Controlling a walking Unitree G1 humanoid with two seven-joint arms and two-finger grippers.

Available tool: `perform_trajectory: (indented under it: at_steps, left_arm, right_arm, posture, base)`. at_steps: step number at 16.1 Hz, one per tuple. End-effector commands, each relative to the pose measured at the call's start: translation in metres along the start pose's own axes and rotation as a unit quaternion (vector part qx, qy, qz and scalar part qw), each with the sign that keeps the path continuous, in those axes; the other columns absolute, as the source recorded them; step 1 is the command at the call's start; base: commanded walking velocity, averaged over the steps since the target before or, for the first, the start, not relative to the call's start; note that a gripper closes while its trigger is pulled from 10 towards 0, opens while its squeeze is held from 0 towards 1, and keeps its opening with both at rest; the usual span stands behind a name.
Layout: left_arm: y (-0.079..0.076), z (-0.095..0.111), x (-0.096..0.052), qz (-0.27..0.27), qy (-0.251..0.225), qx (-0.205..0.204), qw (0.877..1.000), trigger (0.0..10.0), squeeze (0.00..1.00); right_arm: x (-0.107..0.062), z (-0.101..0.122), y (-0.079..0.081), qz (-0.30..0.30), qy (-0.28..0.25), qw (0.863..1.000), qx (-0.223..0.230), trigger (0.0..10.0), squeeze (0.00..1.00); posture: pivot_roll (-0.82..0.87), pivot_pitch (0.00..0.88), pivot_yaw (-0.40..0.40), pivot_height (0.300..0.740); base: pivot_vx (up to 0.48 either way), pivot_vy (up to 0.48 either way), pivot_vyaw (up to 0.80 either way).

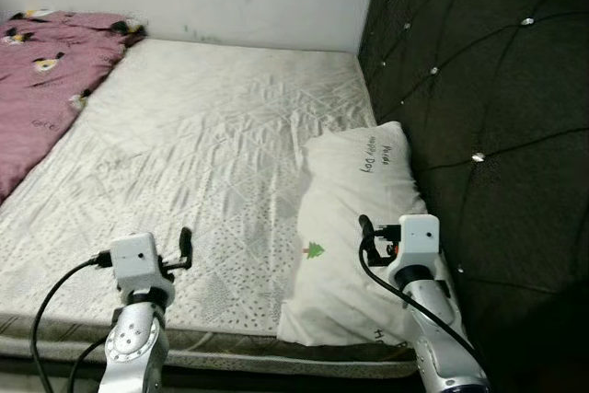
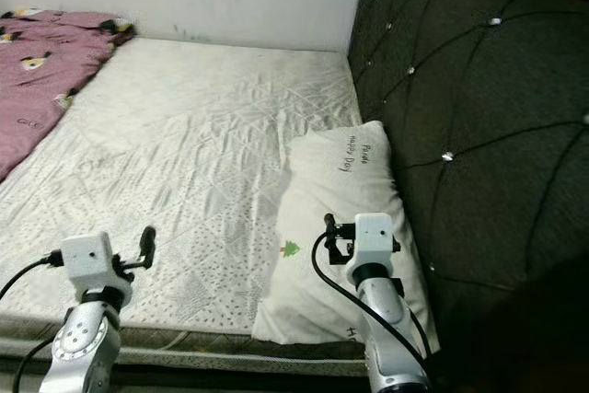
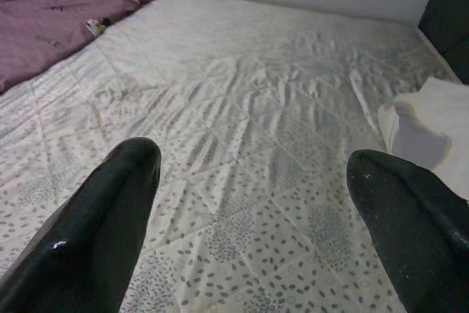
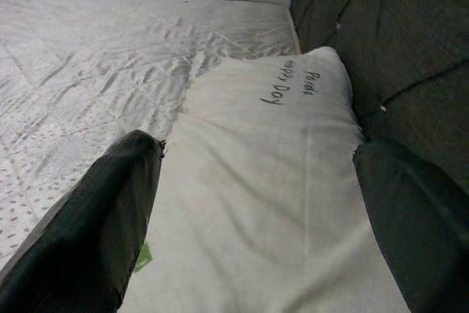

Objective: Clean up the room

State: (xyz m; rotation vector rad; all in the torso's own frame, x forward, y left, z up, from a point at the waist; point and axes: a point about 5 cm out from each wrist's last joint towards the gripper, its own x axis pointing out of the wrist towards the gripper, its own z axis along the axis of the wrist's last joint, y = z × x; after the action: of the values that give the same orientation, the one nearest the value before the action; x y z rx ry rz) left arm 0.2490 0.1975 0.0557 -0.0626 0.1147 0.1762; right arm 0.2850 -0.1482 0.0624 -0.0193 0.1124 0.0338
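The white pillow (image 4: 286,181) bears handwritten-style "Panda" and "Happy Day", barely legible.

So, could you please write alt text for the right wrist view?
The open right gripper hovers over a white pillow that lies on a pale quilted mattress against a dark tufted headboard.

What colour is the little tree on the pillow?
Green. The little tree on the white pillow shows best in the left eye view.

I count one white rectangular fabric pillow (image 1: 359,227), one crumpled purple patterned blanket (image 1: 41,80), one white quilted mattress (image 1: 202,144), and one dark tufted headboard (image 1: 488,89).
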Motion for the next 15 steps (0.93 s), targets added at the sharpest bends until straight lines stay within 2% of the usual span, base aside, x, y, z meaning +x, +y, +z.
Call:
perform_trajectory:
  at_steps: [1,4,7,15]
  left_arm:
    - [-0.0003,0.0002,0.0018,0.000,-0.003,0.002,1.000,10.0,0.00]
    - [0.0009,0.0027,0.0024,0.006,-0.015,0.001,1.000,10.0,0.00]
    - [0.0018,0.0033,0.0044,0.004,-0.017,0.004,1.000,10.0,0.00]
    - [0.0012,0.0046,0.0067,0.006,-0.024,0.015,1.000,10.0,0.00]
  right_arm:
    - [0.0020,-0.0008,-0.0020,-0.004,-0.001,1.000,0.003,10.0,0.00]
    - [0.0033,-0.0027,-0.0011,-0.002,0.003,1.000,0.004,10.0,0.00]
    - [0.0047,-0.0042,-0.0001,-0.002,0.006,1.000,0.008,10.0,0.00]
    - [0.0078,-0.0066,-0.0023,-0.007,0.015,1.000,0.020,10.0,0.00]
  posture:
    - [0.03,0.042,-0.045,0.740]
    - [0.03,0.038,-0.044,0.740]
    - [0.03,0.038,-0.038,0.740]
    - [0.02,0.038,-0.036,0.740]
  base:
    - [0.000,0.000,-0.62]
    - [0.000,0.000,-0.55]
    - [0.000,0.289,0.00]
    - [0.000,0.463,0.00]
